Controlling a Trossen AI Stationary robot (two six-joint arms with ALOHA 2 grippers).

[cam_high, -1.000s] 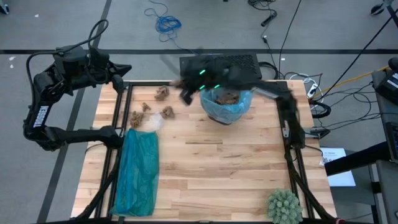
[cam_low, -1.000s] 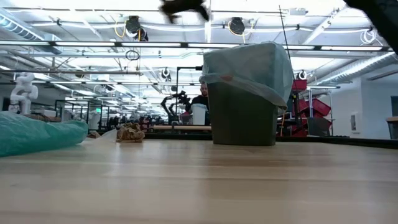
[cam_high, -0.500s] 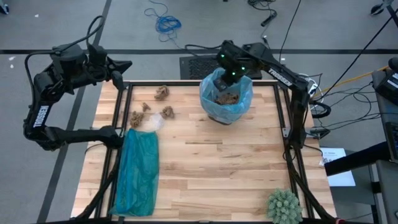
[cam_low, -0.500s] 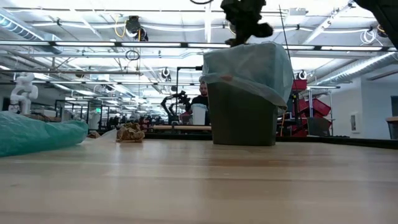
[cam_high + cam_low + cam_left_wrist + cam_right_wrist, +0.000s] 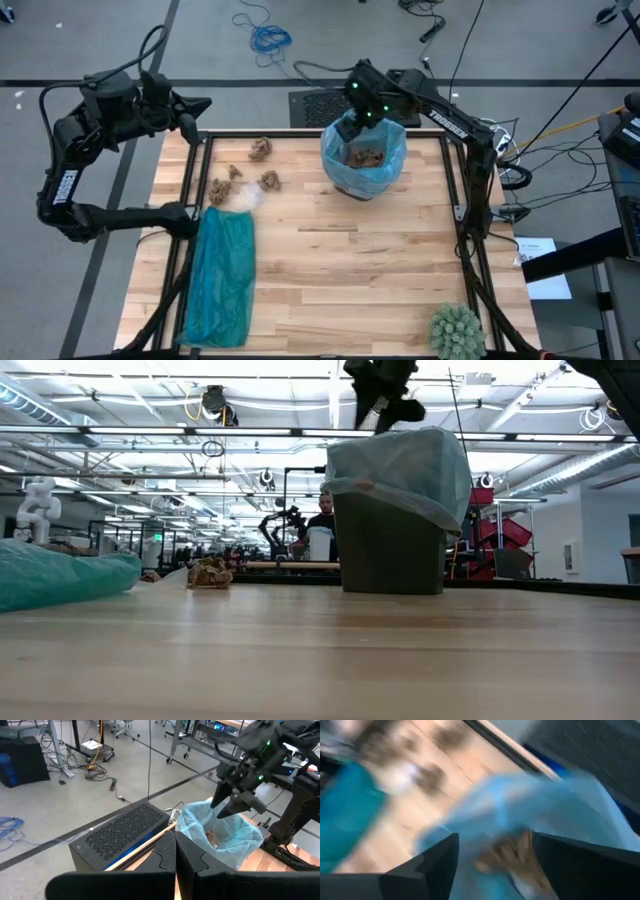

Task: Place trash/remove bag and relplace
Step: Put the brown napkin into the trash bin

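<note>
A small dark bin [image 5: 388, 545], lined with the pale blue bag [image 5: 364, 168], stands at the table's far middle. Brown trash scraps [image 5: 368, 157] lie inside it. My right gripper [image 5: 350, 125] hangs open just above the bag's far rim, with nothing between its fingers [image 5: 436, 865]. More trash lies on the table left of the bin: brown scraps [image 5: 261, 148] [image 5: 270, 179] [image 5: 220, 188] and a white wad [image 5: 245, 197]. My left gripper [image 5: 175, 855] is shut and empty, held off the table's far left corner.
A darker teal plastic bag [image 5: 222, 275] lies along the table's left side. A spiky green ball [image 5: 457, 330] sits at the near right corner. A black box [image 5: 122, 832] stands on the floor behind the far edge. A person [image 5: 322, 520] shows far behind the table.
My right gripper has swung from left of the bin toward the table's right, to a place over the bin's mouth. It has opened there and edged a little toward the far edge.
</note>
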